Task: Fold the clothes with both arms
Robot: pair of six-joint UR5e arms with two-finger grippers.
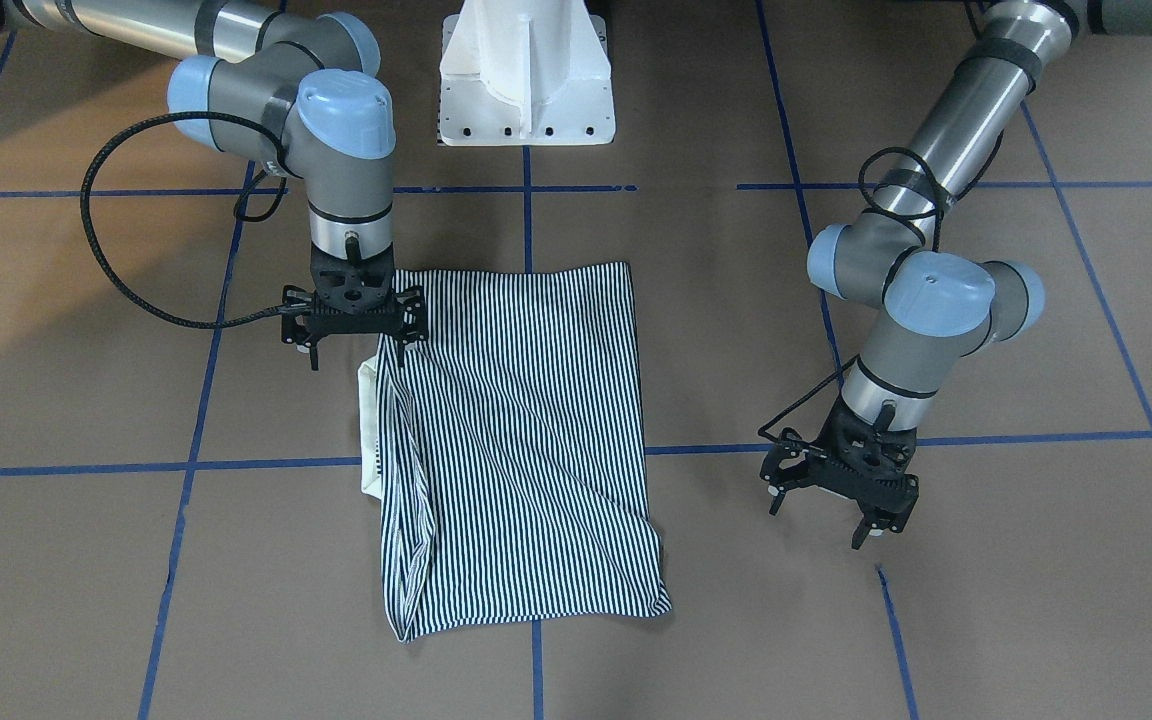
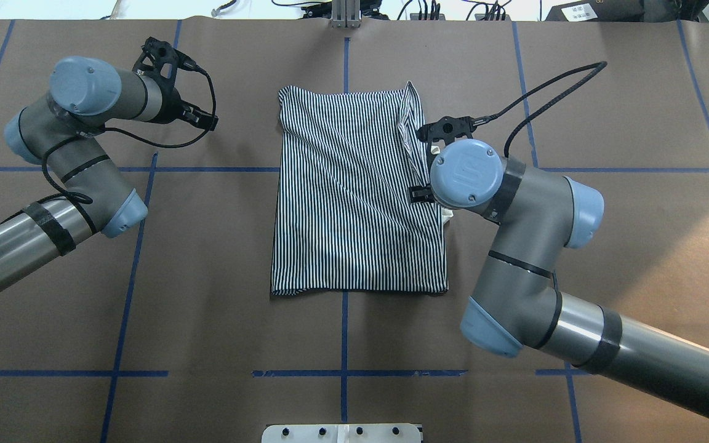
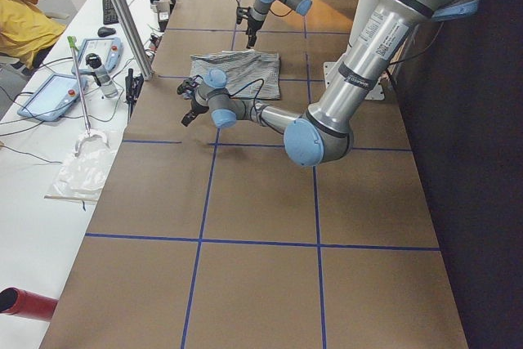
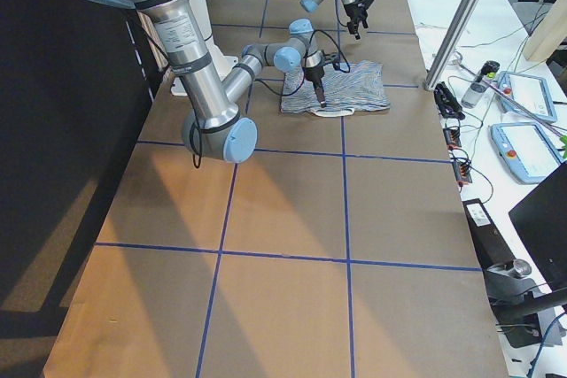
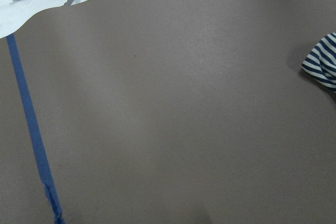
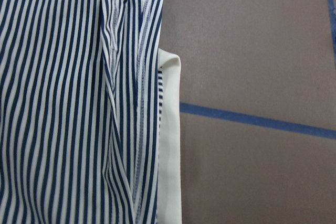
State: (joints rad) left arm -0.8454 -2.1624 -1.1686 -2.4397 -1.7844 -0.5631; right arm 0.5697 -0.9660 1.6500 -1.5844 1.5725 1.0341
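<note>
navy-and-white striped polo shirt [image 1: 526, 430]: you see it folded, cream collar [image 1: 368, 430] poking out.
black right gripper [image 1: 358, 342]: jaws apart above collar edge.
black left gripper [image 1: 816, 522]: jaws apart, aside.

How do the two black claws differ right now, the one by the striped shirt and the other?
The right gripper hangs over the striped shirt at its cream collar edge; the left gripper hangs over bare table, apart from the shirt. Both grippers look tilted. Both are black, jaws spread, holding nothing.
</note>
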